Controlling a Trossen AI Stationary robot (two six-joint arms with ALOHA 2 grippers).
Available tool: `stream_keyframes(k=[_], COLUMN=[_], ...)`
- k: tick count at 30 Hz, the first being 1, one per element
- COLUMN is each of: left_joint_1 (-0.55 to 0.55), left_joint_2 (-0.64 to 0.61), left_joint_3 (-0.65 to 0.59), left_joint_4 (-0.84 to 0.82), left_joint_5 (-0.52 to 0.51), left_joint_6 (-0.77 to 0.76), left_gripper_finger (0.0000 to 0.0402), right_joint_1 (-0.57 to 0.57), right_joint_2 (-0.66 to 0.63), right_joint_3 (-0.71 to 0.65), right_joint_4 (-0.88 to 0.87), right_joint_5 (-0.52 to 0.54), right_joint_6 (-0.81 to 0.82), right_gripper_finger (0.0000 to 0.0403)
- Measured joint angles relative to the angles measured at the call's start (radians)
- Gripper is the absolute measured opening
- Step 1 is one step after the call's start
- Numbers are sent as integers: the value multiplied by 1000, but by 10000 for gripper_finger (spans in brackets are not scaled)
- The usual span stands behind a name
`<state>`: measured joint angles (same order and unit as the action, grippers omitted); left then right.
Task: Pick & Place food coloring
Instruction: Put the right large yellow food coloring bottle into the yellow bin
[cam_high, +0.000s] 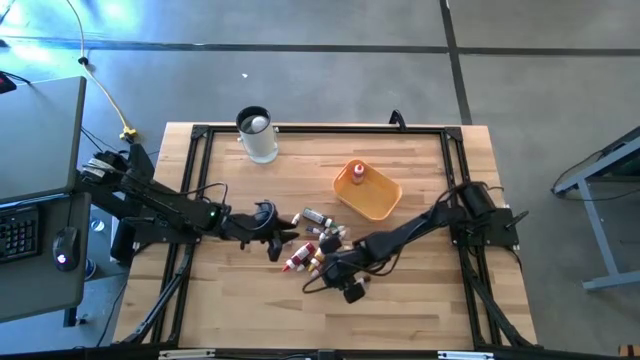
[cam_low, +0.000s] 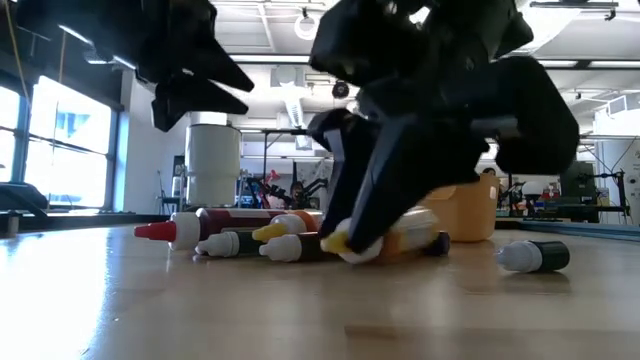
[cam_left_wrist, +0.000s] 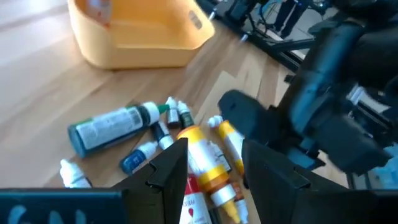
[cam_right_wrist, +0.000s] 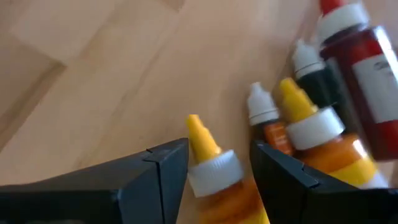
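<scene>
The food coloring bottles (cam_high: 315, 245) lie on their sides in a loose pile on the wooden table, among them a red-capped one (cam_low: 160, 231) and a big red one (cam_right_wrist: 367, 68). One more bottle (cam_high: 357, 173) stands in the orange-yellow tray (cam_high: 388, 203). My right gripper (cam_right_wrist: 219, 168) is low at the pile's near side, open, one finger on each side of a yellow-capped orange bottle (cam_right_wrist: 211, 177). My left gripper (cam_left_wrist: 214, 180) hovers open above the pile's left side, clear of the table. My right gripper comes slanting down from the table's right, its fingers (cam_right_wrist: 155, 180) on either side of the white collar (cam_right_wrist: 214, 171) below the lying bottle's yellow tip. Whether the fingers touch the collar I cannot tell.
A tall white canister (cam_high: 258, 135) stands at the far left. A dark bottle with a white cap (cam_low: 535, 257) lies apart from the pile. A black frame (cam_high: 320, 130) runs round the table. Bare wood lies near the front edge.
</scene>
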<state>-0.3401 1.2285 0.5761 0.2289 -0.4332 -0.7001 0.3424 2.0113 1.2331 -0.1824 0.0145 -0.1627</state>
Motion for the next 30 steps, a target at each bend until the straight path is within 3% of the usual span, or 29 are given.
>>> stream_keyframes(k=[23, 30], left_joint_1=[0, 0], left_joint_2=[0, 0], left_joint_3=[17, 17], left_joint_4=[7, 7], left_joint_5=[-7, -7], left_joint_6=[45, 45], left_gripper_finger=[152, 152], right_joint_1=[-8, -8], right_joint_2=[20, 21], right_joint_3=[-8, -8], right_joint_4=[-87, -103], right_joint_5=[34, 35], right_joint_6=[-25, -64], right_gripper_finger=[164, 118])
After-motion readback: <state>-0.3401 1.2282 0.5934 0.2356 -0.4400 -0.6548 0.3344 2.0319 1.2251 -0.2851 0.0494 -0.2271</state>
